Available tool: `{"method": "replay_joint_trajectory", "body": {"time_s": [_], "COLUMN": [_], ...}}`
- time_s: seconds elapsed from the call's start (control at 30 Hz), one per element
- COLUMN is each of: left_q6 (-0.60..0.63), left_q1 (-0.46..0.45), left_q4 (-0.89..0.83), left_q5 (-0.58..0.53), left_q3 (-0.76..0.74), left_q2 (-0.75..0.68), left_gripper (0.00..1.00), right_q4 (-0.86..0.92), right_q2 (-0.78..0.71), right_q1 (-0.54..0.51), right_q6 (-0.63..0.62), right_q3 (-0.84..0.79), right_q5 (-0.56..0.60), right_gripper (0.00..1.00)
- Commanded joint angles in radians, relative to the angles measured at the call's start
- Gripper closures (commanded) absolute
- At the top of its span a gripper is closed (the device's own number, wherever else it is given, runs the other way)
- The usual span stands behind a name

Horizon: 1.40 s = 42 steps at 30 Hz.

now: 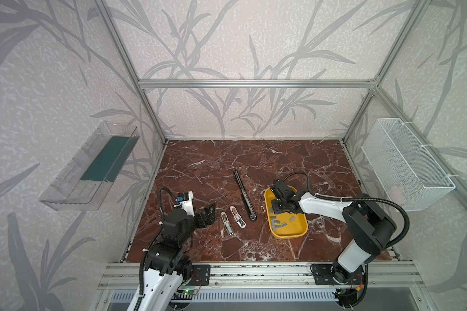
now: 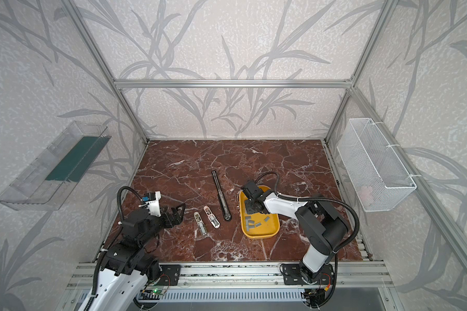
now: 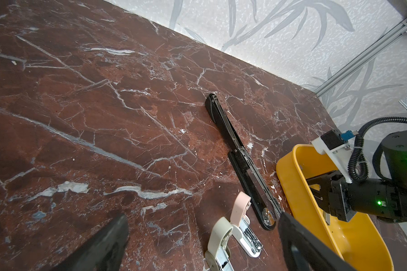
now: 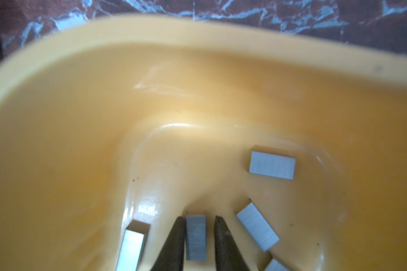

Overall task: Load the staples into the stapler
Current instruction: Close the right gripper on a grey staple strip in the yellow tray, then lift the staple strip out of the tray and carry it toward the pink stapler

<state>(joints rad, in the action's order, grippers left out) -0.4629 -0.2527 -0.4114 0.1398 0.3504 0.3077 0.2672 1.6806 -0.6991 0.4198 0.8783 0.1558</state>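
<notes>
Top views, both: a red-brown marble table (image 1: 254,161), with everything around its middle. On it, right of centre, sits a yellow tray (image 1: 299,234). Just left of the tray, not touching it, the long black stapler (image 1: 244,195) lies opened out flat. Left of that are two small ones side by side, lids swung back and metal rails showing. The pink stapler (image 1: 237,216) is nearer the black one and the beige stapler (image 1: 226,223) lies beyond it.

Just left of the beige one is the left gripper (image 1: 209,212), jaws wide apart with nothing between them. In the left wrist view both small staplers lie ahead of its fingers (image 3: 108,241).

Over the tray's far-left part, the right gripper (image 1: 276,208) points down inside. On the tray floor lie the staples (image 1: 279,224), short grey strips, most of them bunched along the left side and a few further right.

Right wrist view: the right gripper's fingertips are at the tray floor, narrowly apart, straddling one staple strip (image 4: 196,237) lengthwise. One finger looks to be against the strip's edge. A sliver of yellow shows between the strip and the other finger, so it is not clamped. More strips lie close around it.
</notes>
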Motion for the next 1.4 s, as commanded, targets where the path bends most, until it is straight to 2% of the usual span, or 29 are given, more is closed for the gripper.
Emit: {"method": "replay_joint_trajectory", "body": {"time_s": [0.0, 0.17, 0.43, 0.6, 0.9, 1.13, 1.37], "left_q6": [-0.003, -0.003, -0.003, -0.005, -0.005, -0.006, -0.009], "left_q1": [0.001, 0.001, 0.001, 0.001, 0.001, 0.001, 0.001], "left_q4": [-0.009, -0.009, -0.01, -0.01, -0.011, -0.01, -0.017], "left_q5": [-0.012, -0.014, -0.014, -0.014, -0.015, -0.018, -0.026], "left_q3": [-0.014, -0.015, -0.015, -0.015, -0.016, -0.02, -0.025], "left_q2": [-0.011, -0.016, -0.016, -0.019, -0.021, -0.035, -0.055], "left_gripper": [0.01, 0.01, 0.01, 0.01, 0.01, 0.01, 0.01], "right_q4": [0.05, 0.047, 0.046, 0.048, 0.066, 0.04, -0.059], "right_q2": [0.02, 0.069, 0.069, 0.072, 0.033, -0.186, -0.379], "right_q1": [-0.002, -0.002, -0.002, -0.003, -0.002, -0.006, -0.025], "right_q6": [0.007, 0.005, 0.007, 0.008, 0.026, 0.049, 0.067], "right_q3": [-0.019, -0.004, -0.006, -0.004, 0.003, -0.055, -0.152], "right_q5": [-0.009, -0.01, -0.012, -0.008, 0.002, 0.012, -0.067], "right_gripper": [0.8, 0.82, 0.77, 0.84, 0.88, 0.9, 0.91]}}
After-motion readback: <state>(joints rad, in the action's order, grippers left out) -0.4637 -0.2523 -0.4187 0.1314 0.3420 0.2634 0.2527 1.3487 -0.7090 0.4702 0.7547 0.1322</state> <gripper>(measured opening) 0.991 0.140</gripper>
